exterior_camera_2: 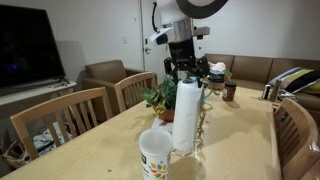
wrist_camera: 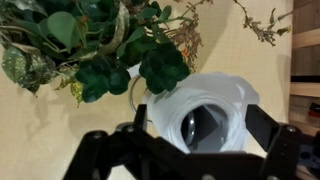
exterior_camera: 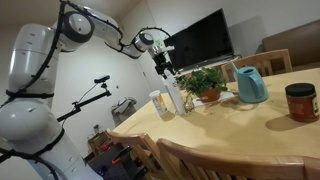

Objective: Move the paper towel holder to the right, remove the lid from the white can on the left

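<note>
Fingers hang spread wide just over the top of the paper towel holder, gripping nothing. We see the arm stretched out, wrist pointing down. On the table we count one holder, one white can beside it with its lid on, and one plant.

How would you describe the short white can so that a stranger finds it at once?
On the wooden table, find the tall paper towel holder beside the green plant. The white can stands next to it: only about half as tall, whitish, with a yellowish mark on its side.
</note>
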Robot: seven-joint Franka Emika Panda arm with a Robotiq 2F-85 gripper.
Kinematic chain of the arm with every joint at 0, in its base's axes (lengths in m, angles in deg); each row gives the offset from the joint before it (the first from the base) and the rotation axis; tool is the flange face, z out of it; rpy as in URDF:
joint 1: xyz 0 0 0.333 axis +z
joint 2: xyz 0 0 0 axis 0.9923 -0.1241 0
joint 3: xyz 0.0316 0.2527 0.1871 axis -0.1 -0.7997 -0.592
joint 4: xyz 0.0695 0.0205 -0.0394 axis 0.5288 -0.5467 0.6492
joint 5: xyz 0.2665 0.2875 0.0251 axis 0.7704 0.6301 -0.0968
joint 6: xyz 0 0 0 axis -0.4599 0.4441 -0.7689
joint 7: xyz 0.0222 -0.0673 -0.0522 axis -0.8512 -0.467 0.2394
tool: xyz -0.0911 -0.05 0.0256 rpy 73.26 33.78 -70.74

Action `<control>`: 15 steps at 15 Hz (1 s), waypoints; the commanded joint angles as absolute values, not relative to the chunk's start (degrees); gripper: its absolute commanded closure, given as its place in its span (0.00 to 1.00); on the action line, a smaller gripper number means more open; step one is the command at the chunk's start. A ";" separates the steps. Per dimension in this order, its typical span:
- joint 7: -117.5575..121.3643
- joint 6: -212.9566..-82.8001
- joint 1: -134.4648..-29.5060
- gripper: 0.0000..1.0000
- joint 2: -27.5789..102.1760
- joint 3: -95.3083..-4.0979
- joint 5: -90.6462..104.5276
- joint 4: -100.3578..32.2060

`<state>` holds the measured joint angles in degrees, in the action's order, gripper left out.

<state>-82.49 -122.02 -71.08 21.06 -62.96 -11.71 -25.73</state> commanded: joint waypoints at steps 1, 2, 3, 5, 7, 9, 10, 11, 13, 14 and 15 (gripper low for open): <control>-84.06 -119.40 -70.65 0.00 19.35 -62.65 -12.53 -22.53; -84.01 -119.39 -70.61 0.00 19.27 -62.66 -12.56 -22.46; -83.85 -119.37 -70.56 0.00 19.44 -62.73 -12.49 -22.60; -83.65 -119.46 -70.40 0.00 19.65 -62.75 -12.60 -22.73; -82.99 -119.22 -70.17 0.00 19.58 -62.61 -12.61 -22.48; -83.17 -119.60 -70.17 0.26 19.30 -62.56 -12.75 -22.29; -83.25 -119.53 -70.29 0.35 19.12 -62.62 -12.46 -22.15; -83.23 -119.67 -70.31 0.42 19.07 -62.58 -12.52 -22.19; -83.30 -120.14 -70.57 0.58 19.12 -62.65 -12.25 -22.52; -83.20 -120.13 -70.61 0.66 19.14 -62.64 -12.19 -22.59; -83.17 -120.07 -70.60 0.73 19.18 -62.62 -12.23 -22.55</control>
<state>-82.52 -121.63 -70.83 19.79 -62.93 -11.85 -24.25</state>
